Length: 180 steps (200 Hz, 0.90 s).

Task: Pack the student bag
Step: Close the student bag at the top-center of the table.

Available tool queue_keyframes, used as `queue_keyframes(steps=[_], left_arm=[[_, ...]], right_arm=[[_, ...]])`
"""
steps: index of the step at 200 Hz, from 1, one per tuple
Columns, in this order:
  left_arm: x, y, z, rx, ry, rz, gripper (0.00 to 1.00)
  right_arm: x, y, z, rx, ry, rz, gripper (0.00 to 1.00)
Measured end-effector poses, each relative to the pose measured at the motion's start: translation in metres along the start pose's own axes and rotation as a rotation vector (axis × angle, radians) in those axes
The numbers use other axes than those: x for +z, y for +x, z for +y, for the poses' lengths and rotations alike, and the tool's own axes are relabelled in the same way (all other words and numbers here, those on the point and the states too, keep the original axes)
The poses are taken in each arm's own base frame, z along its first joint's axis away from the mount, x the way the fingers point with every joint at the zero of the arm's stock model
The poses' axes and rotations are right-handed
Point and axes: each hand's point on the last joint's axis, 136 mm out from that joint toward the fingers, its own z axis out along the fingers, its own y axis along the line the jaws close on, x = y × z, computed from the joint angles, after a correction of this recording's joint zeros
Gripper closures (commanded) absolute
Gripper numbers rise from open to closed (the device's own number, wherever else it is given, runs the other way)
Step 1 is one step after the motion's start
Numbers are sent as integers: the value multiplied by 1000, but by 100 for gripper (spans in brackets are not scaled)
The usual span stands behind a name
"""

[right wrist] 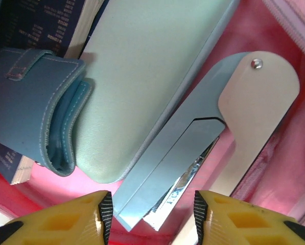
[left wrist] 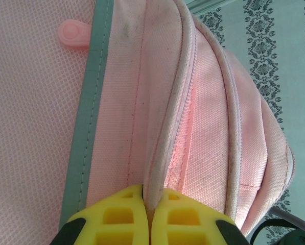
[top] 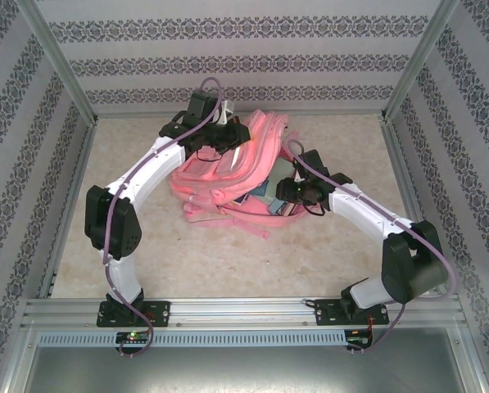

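— What do your arms look like?
— You see white links and black joints on the left arm [top: 142, 176] and right arm [top: 367, 209], lilac cables [top: 220, 92] along both, and yellow fingers [right wrist: 65, 224] with black ribbed edges.

Your student bag [left wrist: 213, 102] is matt pink woven cloth, part fine mesh; the stapler [right wrist: 193, 143] shows shiny metal under smooth matt plastic; the pale pouch [right wrist: 142, 76] looks satiny.

Light was bright, flat, diffuse from above; faint soft shadows on table [top: 228, 270]. Top view was slightly washed, edges mildly bowed. Wrist views were sharp mid-frame, soft close in. bag [left wrist: 183, 148] seam glowed, backlit. Glare streak on stapler [right wrist: 185, 176].
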Motion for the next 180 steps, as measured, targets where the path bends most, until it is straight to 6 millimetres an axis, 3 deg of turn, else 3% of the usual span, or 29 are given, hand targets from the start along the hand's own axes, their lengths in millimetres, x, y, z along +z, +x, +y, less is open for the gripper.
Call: queue_keyframes(steps=[6, 25, 41, 75, 94, 121, 148, 180], left_arm=[[4, 0, 0, 0, -2, 3, 96], [16, -1, 2, 7, -9, 12, 68], [24, -1, 8, 9, -31, 14, 51], [20, -1, 30, 5, -121, -1, 50], [7, 8, 47, -11, -171, -1, 50], [-32, 31, 79, -54, -263, -17, 50], [-71, 56, 113, -103, -337, -49, 50], [-78, 99, 168, -207, -433, -13, 51]], right_arm=[[0, -1, 1, 4, -6, -4, 53], [2, -1, 2, 16, -18, -9, 53], [2, -2, 3, 23, -23, -15, 53], [1, 4, 0, 30, -22, -14, 53], [-2, 8, 3, 24, -25, -18, 52], [-8, 13, 13, -1, -26, -39, 52], [-12, 30, 16, -24, -1, -56, 52], [-24, 57, 22, -80, 19, -85, 52]])
